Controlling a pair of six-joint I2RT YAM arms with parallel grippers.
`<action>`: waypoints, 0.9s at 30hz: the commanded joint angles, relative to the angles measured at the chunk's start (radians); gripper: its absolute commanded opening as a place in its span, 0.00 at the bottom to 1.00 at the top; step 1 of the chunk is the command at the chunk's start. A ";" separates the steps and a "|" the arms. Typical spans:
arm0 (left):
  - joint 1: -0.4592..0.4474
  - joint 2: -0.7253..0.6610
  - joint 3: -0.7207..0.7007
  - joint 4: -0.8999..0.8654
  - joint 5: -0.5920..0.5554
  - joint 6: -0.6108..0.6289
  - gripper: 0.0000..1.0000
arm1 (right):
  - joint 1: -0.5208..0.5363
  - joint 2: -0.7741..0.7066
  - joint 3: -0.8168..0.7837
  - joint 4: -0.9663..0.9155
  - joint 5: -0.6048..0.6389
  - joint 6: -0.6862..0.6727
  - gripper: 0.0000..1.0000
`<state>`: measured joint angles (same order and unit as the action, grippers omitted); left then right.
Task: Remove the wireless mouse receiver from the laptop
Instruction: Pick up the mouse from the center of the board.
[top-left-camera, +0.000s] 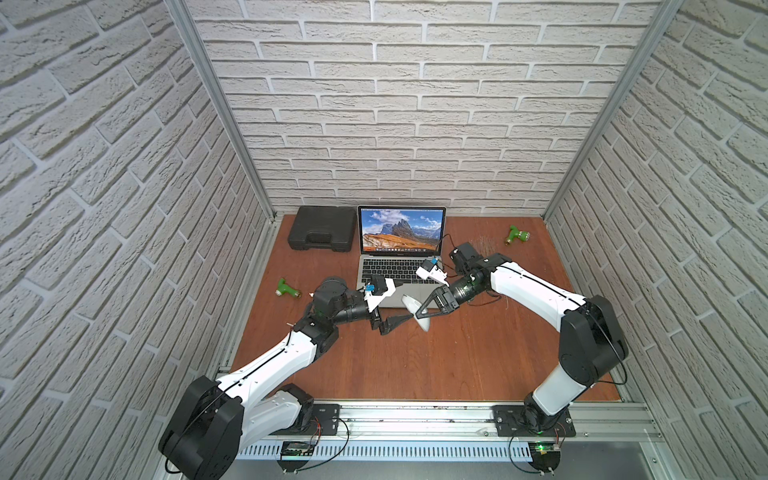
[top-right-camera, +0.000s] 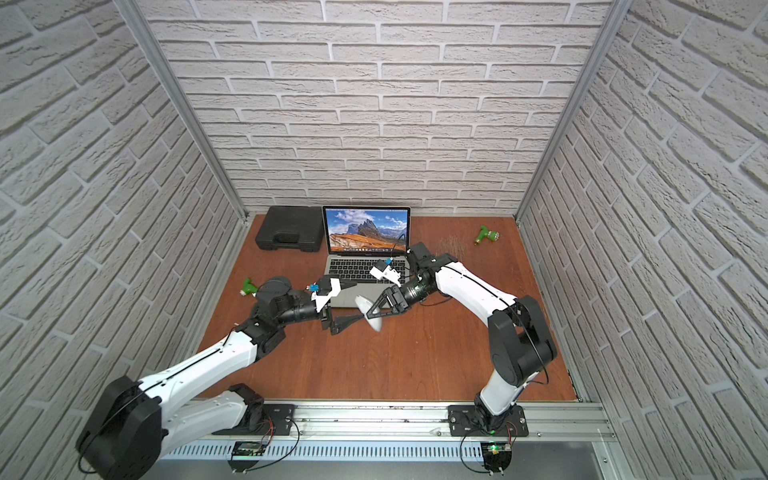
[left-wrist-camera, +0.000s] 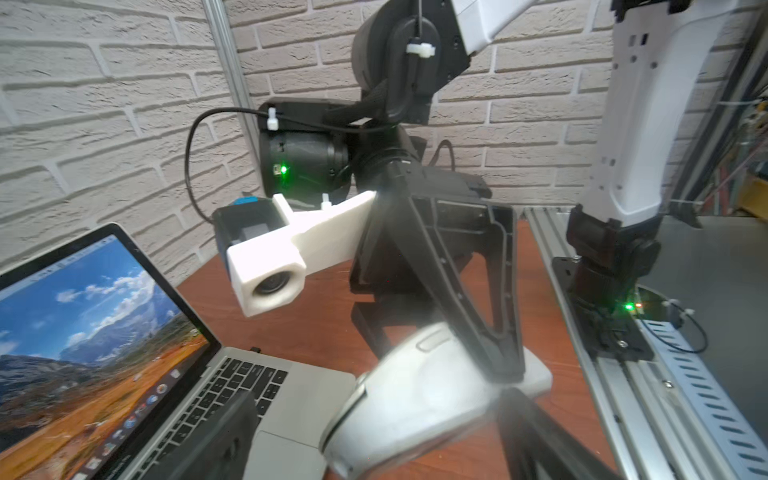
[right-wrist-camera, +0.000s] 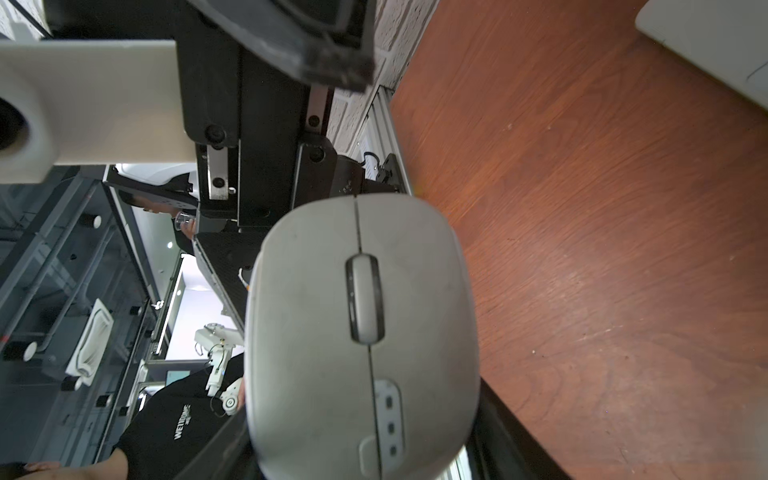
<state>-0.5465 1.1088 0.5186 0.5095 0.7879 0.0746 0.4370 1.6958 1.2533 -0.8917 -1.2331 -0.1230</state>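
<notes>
The mouse (right-wrist-camera: 361, 332) is pinched in the right gripper (top-left-camera: 420, 316) between the spread left gripper (left-wrist-camera: 376, 395) jaws, presumably for handover; the wireless mouse receiver (left-wrist-camera: 255, 350) is seen plugged into the laptop (top-left-camera: 399, 270) beyond them.

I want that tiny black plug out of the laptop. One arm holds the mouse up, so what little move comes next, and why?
Probably the left gripper should close on the mouse: its open jaws straddle it while the right gripper holds it in the air. That would free the right arm, which stands nearer the receiver in the laptop's side.
</notes>
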 joint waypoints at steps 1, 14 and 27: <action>0.001 0.046 0.049 0.033 0.072 -0.006 0.95 | 0.032 0.032 0.058 -0.150 -0.161 -0.241 0.31; -0.063 0.156 0.104 0.086 0.164 -0.060 0.83 | 0.011 0.253 0.272 -0.893 -0.319 -1.013 0.28; -0.072 0.176 0.095 0.063 0.162 -0.062 0.65 | -0.075 0.213 0.263 -0.894 -0.390 -1.005 0.29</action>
<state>-0.6174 1.2697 0.6052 0.5552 0.9436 0.0219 0.3702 1.9728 1.5154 -1.6066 -1.2457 -0.6971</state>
